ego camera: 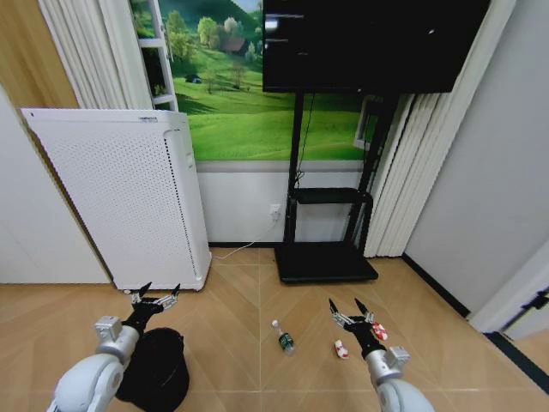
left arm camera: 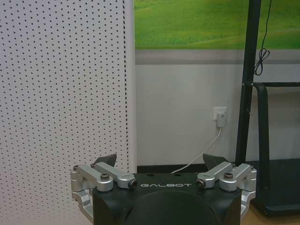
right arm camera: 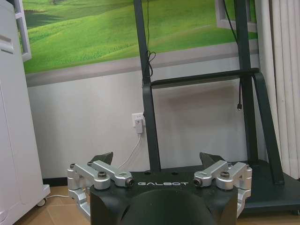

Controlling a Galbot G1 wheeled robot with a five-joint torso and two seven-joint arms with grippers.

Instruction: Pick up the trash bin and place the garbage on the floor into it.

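Two claws are hovering low over the floor (ego camera: 257,360), both spread wide and gripping nothing. Left claw (ego camera: 157,293) is hanging just above the trash bin (ego camera: 156,369), which is standing upright beside the white perforated appliance (ego camera: 129,197). Right claw (ego camera: 346,306) is floating near the two red-and-white pieces (ego camera: 379,330) (ego camera: 341,348), while the green bottle (ego camera: 284,337) is lying between the arms, ahead of the black TV stand (ego camera: 326,257).

Living-room style indoor setting.
Herringbone parquet floor (ego camera: 257,292), meadow wall mural (ego camera: 257,103), television on a black stand (ego camera: 326,257), curtains (ego camera: 81,51), white perforated appliance (ego camera: 129,197).
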